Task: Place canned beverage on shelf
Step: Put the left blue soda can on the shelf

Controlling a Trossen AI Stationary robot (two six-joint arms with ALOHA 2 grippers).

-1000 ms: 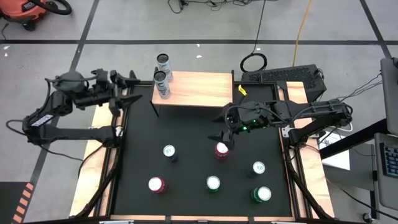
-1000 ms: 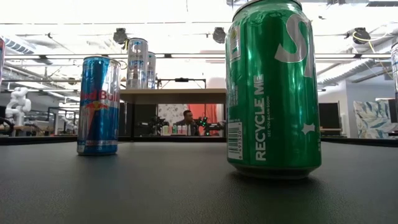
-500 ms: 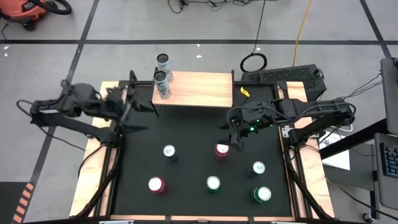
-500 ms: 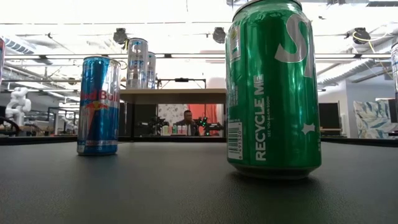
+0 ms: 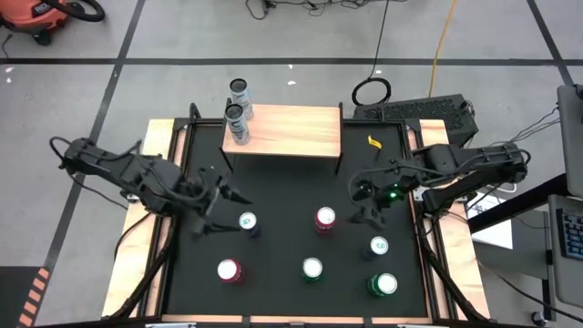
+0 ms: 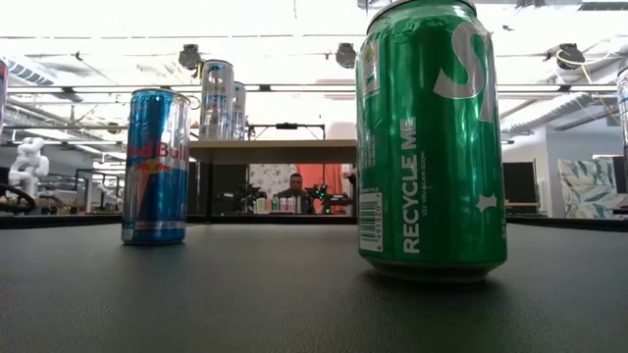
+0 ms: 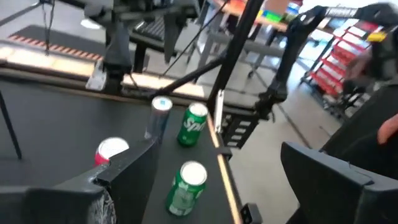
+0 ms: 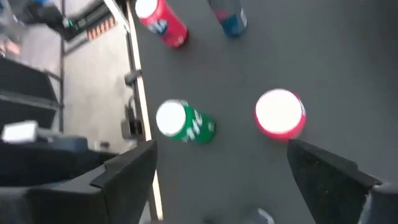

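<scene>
The shelf (image 5: 291, 129) is a light-wood board at the mat's far edge. Two slim cans (image 5: 238, 120) stand on its left end, also seen in the low view (image 6: 218, 98). Several cans stand upright on the black mat: a blue one (image 5: 248, 222), a red one (image 5: 325, 218), a slim one (image 5: 378, 246) and green ones (image 5: 383, 284). My left gripper (image 5: 217, 206) hangs open just left of the blue can, holding nothing. My right gripper (image 5: 364, 206) hangs open between the red can and the slim can, tilted down at the mat, its fingers (image 8: 134, 171) wide apart.
A red can (image 5: 229, 271) and a green can (image 5: 312, 268) stand near the mat's front edge. In the low view a green can (image 6: 432, 137) and a blue can (image 6: 155, 167) stand close by. The shelf's board (image 5: 301, 137) right of the two cans is bare. A person shows far behind (image 6: 294, 186).
My left gripper has swung from beside the shelf's left end toward the table's near edge and down over the mat, ending next to the blue can. My right gripper has drawn away from above the red can toward the table's right edge and tipped downward. No can has moved.
</scene>
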